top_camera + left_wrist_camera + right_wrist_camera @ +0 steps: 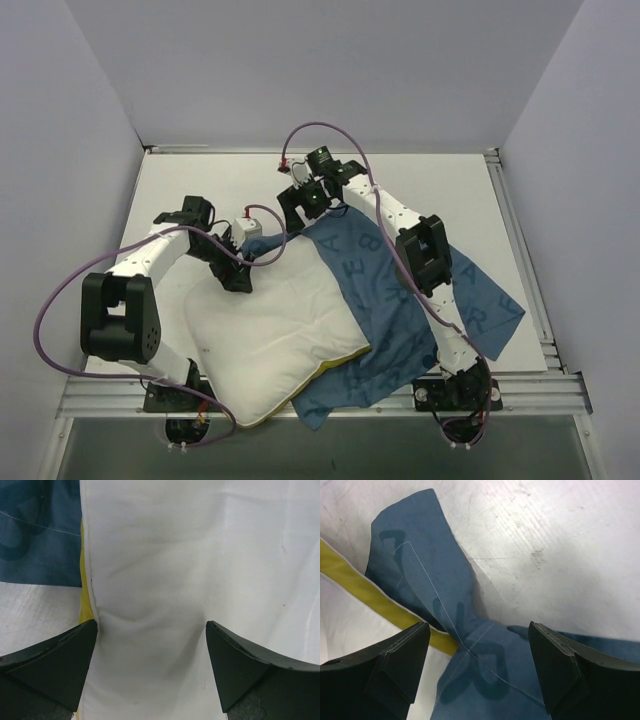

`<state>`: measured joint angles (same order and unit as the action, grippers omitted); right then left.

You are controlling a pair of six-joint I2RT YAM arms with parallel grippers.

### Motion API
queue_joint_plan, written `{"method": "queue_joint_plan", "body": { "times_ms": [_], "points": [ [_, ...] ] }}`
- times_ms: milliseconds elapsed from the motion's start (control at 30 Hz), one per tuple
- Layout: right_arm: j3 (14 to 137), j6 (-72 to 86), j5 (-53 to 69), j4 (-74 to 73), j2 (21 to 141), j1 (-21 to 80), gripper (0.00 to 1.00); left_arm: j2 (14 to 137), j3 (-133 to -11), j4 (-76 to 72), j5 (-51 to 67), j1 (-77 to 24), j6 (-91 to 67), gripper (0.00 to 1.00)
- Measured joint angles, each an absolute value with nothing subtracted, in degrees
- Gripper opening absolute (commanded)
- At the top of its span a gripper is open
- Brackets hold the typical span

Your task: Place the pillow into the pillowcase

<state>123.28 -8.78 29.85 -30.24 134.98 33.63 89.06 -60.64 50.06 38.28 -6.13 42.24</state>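
The left gripper [151,630] has its jaws spread wide, with nothing pinched between them. It hangs just above the far left part of the pillow [200,555], whose white cover shows a soft crease in the gap between the fingers. The right gripper [479,627] is likewise spread and holds nothing. Below it lies a twisted far corner of the pillowcase [420,570], bunched on the table [555,540]. Here the blue cloth crosses over the pillow's yellow band [365,590].

Further out, the top view shows the pillow lying flat on the left and near part of the table, almost all of it bare and white. The yellow band runs along its near right edge. The pillowcase spreads to the right and toward the far middle. A strip of it shows from under the pillow's near right edge, so the pillow lies partly on top of the case.

By my reading the task is at an early stage. The pillow is not inside the case. At most one far corner is covered by a fold of blue cloth, and I cannot tell whether that fold is the mouth of the case or only a loose flap. The case looks flat and empty. What is left seems to be nearly everything: find the opening, hold it apart, feed the pillow in, then draw the cloth along its whole length.
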Motion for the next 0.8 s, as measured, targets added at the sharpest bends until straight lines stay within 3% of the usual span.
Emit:
{"method": "queue_joint_plan", "body": {
  "times_ms": [100,200,300,333,400,433,467,500,600,800],
  "points": [
    [123.28,-9.43,30.28,-29.91,136.92,35.11,0.80,89.03,-59.90,50.00,38.30,-6.17,44.53,0.97],
    [123.90,-10.50,30.24,-29.69,138.74,36.53,0.71,89.06,-59.64,50.00,38.02,-6.31,46.52,0.98],
    [124.62,-11.44,29.74,-29.04,140.75,37.76,0.55,89.23,-59.55,50.02,37.28,-6.74,48.23,0.97],
    [124.68,-11.79,29.52,-29.04,141.29,38.04,0.42,89.45,-59.55,49.98,36.97,-7.03,48.80,0.95],
    [124.73,-12.58,29.39,-29.08,142.10,38.35,0.26,90.17,-59.55,49.93,36.23,-7.92,49.47,0.79],
    [124.73,-12.45,29.39,-29.12,142.41,38.52,0.09,90.70,-59.55,49.84,35.70,-8.67,49.95,0.69],
    [124.73,-12.58,29.43,-29.30,142.67,38.68,0.00,91.31,-59.55,49.65,34.92,-9.67,50.19,0.58],
    [124.73,-12.53,29.67,-29.45,142.76,38.72,0.00,91.94,-59.55,49.34,34.06,-10.90,50.24,0.32],
    [124.73,-10.98,30.83,-29.82,142.78,38.70,0.00,93.67,-59.64,48.77,31.83,-15.44,50.19,0.01],
    [124.70,-5.02,34.94,-30.70,141.12,37.82,0.00,93.49,-61.78,46.37,28.84,-23.62,49.10,0.00]
  ]
}}
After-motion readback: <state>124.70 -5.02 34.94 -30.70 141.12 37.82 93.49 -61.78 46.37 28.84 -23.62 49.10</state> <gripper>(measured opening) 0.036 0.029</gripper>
